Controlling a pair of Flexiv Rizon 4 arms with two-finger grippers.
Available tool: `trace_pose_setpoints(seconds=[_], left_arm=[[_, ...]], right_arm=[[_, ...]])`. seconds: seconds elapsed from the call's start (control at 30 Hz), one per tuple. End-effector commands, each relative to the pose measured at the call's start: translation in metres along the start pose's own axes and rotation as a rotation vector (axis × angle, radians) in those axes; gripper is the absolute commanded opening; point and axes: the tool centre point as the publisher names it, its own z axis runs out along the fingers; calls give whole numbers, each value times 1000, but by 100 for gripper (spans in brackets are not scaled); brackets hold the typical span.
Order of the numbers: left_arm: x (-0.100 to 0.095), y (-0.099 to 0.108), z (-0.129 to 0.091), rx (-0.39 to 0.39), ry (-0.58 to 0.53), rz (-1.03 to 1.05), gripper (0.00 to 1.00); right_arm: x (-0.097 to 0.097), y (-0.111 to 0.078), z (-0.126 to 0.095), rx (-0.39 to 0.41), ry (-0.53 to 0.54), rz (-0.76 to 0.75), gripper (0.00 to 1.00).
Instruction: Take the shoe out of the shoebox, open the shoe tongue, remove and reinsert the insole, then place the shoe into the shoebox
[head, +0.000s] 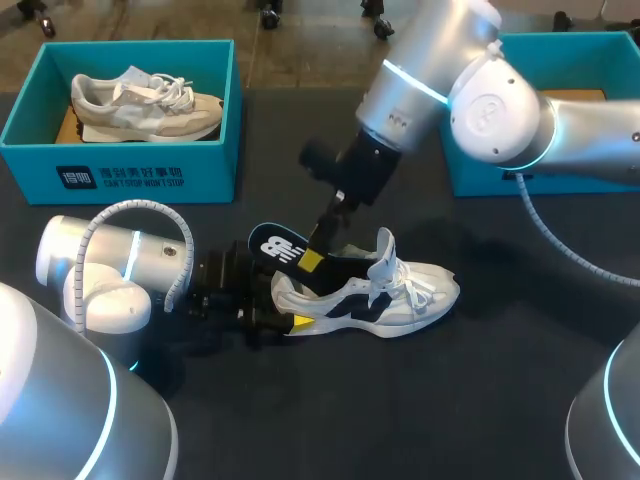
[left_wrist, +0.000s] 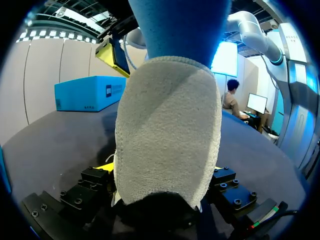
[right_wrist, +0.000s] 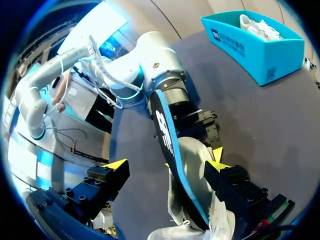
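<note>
At the table's (head: 480, 400) centre, the white-and-black shoe (head: 385, 300) stands on its sole with its toe toward the right arm's side and its tongue (head: 386, 250) raised. The left gripper (head: 285, 318) is at the heel. In the left wrist view the towelling heel lining (left_wrist: 167, 130) fills the space between its fingers (left_wrist: 105, 167), which press on it from both sides. The left arm (head: 110, 270) lies low and nearly level over the table, entering from the left. The dark blue insole (head: 280, 247) juts up and back out of the heel opening, its far end free above the left gripper. The right gripper (right_wrist: 167, 164) straddles the insole with its fingers spread wide. The insole (right_wrist: 170, 150) stands clear of both fingers. The right arm (head: 480, 110) comes in from the right and slants steeply down to the shoe's collar. Behind the shoe, well apart, the left shoebox (head: 120, 165) holds a beige shoe (head: 145, 105). The right shoebox (head: 480, 175) sits partly behind the right arm.
</note>
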Motion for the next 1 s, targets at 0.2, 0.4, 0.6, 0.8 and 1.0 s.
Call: trace_pose_setpoints(seconds=[0.2,0.4,0.6,0.8,1.0], left_arm=[[-1,2,3,-4,2,-1,0],[-1,2,3,-4,2,-1,0],[-1,2,3,-4,2,-1,0],[-1,2,3,-4,2,-1,0],[-1,2,3,-4,2,-1,0]], right_arm=[[-3,2,15,-25,0,7,100],[-4,1,17,-26,2,13,48],[-8,3,18,-43,-7,2,31],[-10,3,22,-30,15,-15,27],[-12,1,25,-58,9,-26,22]])
